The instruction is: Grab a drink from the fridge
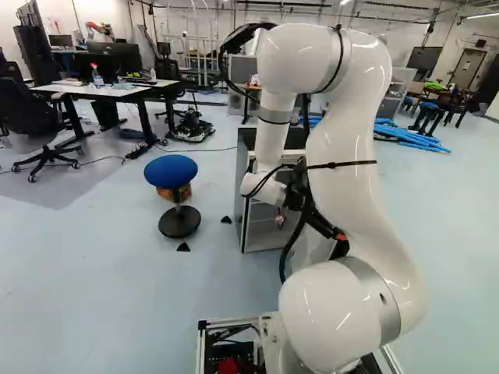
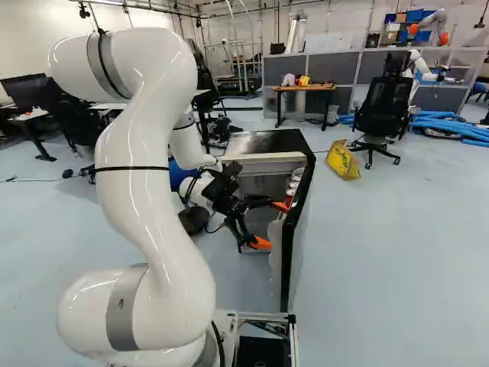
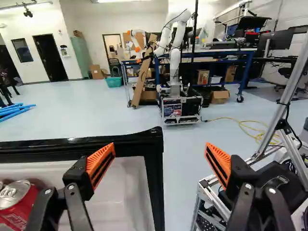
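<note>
- The tool (image 3: 160, 145) is wide open & has hold of nothing. Its 2 orange pads (image 3: 100, 163) stand well apart, w/ no can btwn them.
- The drink is a red can (image 3: 19, 207) in the door (image 2: 290, 229) of the fridge (image 2: 263, 141). The door is open. More cans (image 2: 293, 188) look to be in there too.
- Step now, I think: line up w/ the can. It sits off to one side, by the finger over the door's inside, so don't push straight in yet.
- Best to slide the tool toward the fridge body, away from the door's free edge (image 3: 156, 187), til the can is btwn both fingers. It may need to go a bit lower too.
- Then go in slow, 1 finger each side of the can. Close soft, b/c a can may dent. Lift it up & out b4 pulling back.
- Edges: 1 finger is over the door's inside, the other is past its free edge. Go fwd like this & a finger may bump the door & swing it.
- Watch the black top rim (image 3: 72, 147) too, esp. when lifting.
- Past the free edge is the metal frame (image 3: 278, 113). Don't swing that way; the best room is on the door's inner side.
</note>
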